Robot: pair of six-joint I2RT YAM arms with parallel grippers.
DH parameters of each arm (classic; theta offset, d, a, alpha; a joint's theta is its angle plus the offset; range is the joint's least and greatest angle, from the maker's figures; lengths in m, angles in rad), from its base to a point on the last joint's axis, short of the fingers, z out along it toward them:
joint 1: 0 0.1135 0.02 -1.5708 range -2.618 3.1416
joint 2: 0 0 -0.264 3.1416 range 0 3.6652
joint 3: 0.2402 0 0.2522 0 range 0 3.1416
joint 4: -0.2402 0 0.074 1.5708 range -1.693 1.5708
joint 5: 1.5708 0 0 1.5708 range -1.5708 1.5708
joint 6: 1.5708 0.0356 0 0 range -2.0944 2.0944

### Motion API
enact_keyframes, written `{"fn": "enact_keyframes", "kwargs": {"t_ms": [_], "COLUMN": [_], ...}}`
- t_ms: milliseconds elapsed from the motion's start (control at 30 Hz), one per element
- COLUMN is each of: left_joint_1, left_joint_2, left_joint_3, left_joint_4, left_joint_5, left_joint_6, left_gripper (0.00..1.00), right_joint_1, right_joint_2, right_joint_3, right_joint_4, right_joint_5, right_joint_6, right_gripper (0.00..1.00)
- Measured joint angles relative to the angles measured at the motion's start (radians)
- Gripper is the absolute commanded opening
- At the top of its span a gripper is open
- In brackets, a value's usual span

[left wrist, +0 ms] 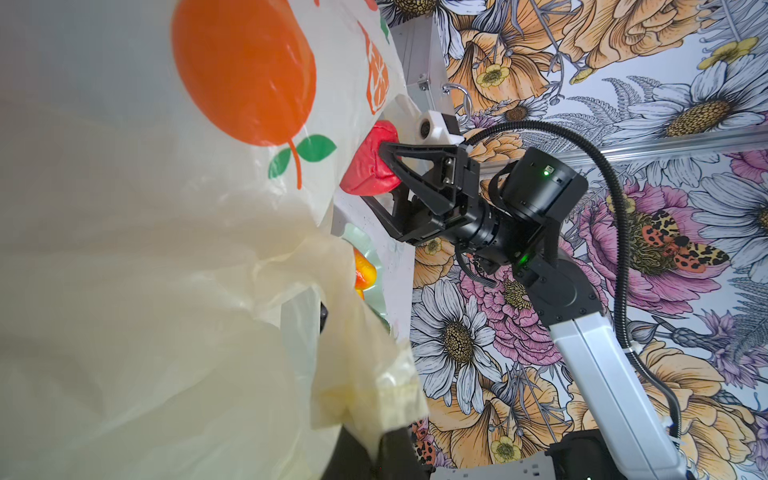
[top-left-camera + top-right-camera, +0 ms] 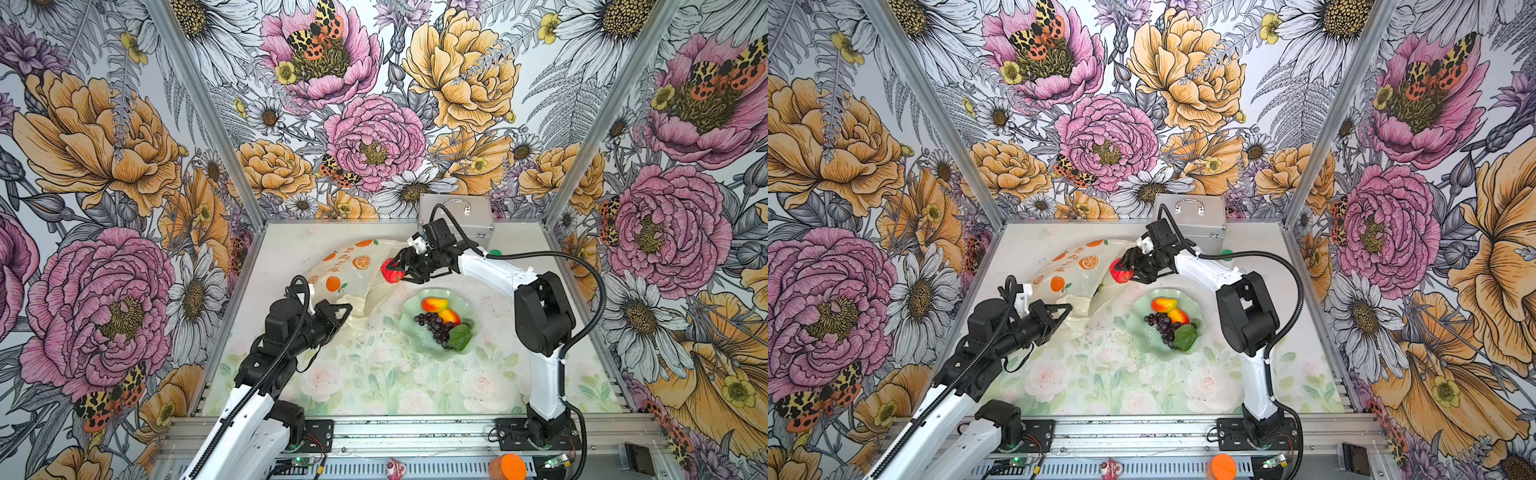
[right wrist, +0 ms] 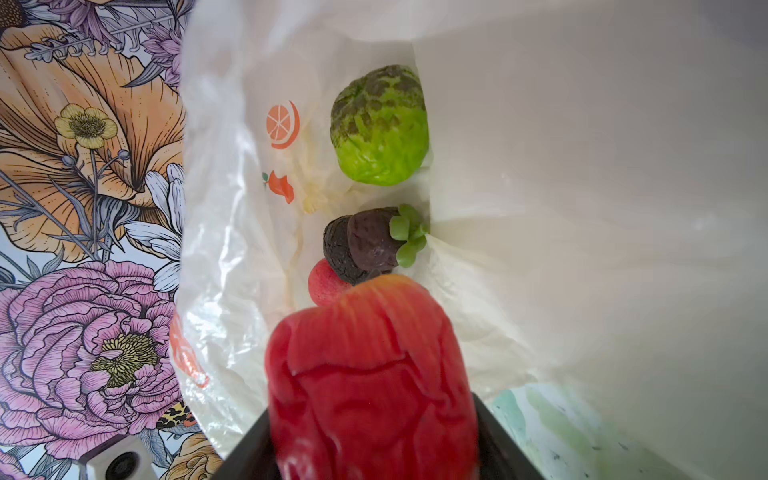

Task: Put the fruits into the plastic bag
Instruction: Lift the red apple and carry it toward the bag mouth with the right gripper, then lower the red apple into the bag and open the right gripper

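Three toy fruits lie inside the plastic bag [image 3: 540,166]. In the right wrist view we see a bumpy green fruit [image 3: 380,124], a dark purple fruit [image 3: 365,245] with a green leafy cap, and a pink-red round fruit [image 3: 326,282] partly hidden behind it.

In both top views the right gripper [image 2: 395,268] has its jaws partly open, clamped on a red toy fruit [image 2: 390,275]. We see this fruit just at the bag's mouth, above the table [image 2: 374,374].

The left gripper [image 2: 347,309] is pinched fully together on the bag's cream edge, which is lifted off the table.

Beside the bag, a pale green scalloped dish [image 2: 411,338] holds two yellow-orange mangoes [image 2: 434,304], a purple grape bunch [image 2: 438,328] and a green leaf [image 2: 460,336].
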Motion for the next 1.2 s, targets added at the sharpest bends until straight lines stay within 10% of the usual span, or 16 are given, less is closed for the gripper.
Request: {"fn": "enact_keyframes", "kwargs": {"t_ms": [1200], "left_joint_1": [0.023], "left_joint_2": [0.051], "left_joint_3": [-0.018], "left_joint_4": [0.069], "left_joint_5": [0.027], "left_joint_6": [0.004], "left_gripper": [0.0], "right_joint_1": [0.224], "right_joint_2": [0.195], "right_joint_3": [0.132], "right_joint_4": [0.03], "right_joint_5": [-0.055], "right_joint_6": [0.086], "right_gripper": [0.78]}}
